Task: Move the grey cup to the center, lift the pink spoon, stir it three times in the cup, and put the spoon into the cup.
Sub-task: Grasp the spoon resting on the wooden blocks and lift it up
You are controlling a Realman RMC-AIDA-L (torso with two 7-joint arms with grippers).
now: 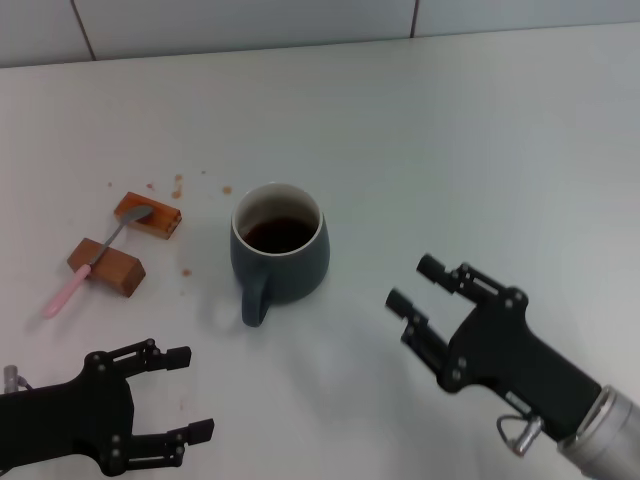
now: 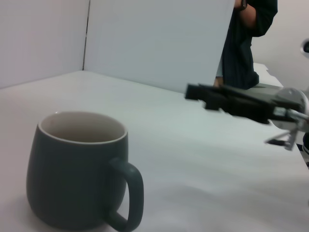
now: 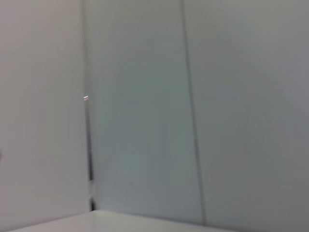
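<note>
The grey cup (image 1: pixel 280 252) stands upright near the middle of the white table, holding dark liquid, its handle turned toward me. It also stands at the lower left of the left wrist view as the cup (image 2: pixel 79 169). The pink spoon (image 1: pixel 85 270) lies at the left, propped across two brown blocks, its bowl on the far one. My left gripper (image 1: pixel 190 392) sits open low at the front left, short of the cup. To the right of the cup my right gripper (image 1: pixel 415 283) hovers open and holds nothing; it shows in the left wrist view as the right gripper (image 2: pixel 193 92).
Two brown blocks (image 1: pixel 148 214) (image 1: pixel 108 266) lie at the left under the spoon, with crumbs (image 1: pixel 180 185) scattered near them. A white wall borders the table's far edge. A person in dark clothes (image 2: pixel 248 43) stands beyond the table.
</note>
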